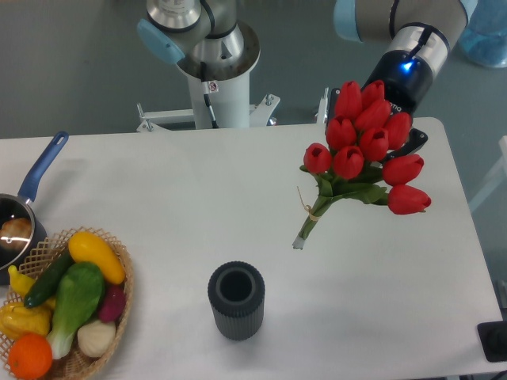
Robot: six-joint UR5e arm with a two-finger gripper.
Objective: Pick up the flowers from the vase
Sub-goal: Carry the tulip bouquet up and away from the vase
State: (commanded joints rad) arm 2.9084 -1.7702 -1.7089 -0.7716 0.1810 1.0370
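The flowers (365, 150) hang at upper right, long axis diagonal: buds upper right, stems lower left. The claw (405, 141), mostly hidden behind the buds, appears clamped on them. The vase (236, 300) stands upright, well apart.

One bunch of flowers (366, 152) shows at the upper right of the frame, with ten red buds countable in it. One dark ribbed vase (236, 300) stands at the lower centre. One wicker basket (119, 297) sits at the lower left, holding about seven vegetables and fruits, though the pile overlaps and the count is uncertain. One saucepan (24, 207) with a single blue handle lies at the left edge. One robot arm (404, 39) and one white base column (214, 79) appear along the top.
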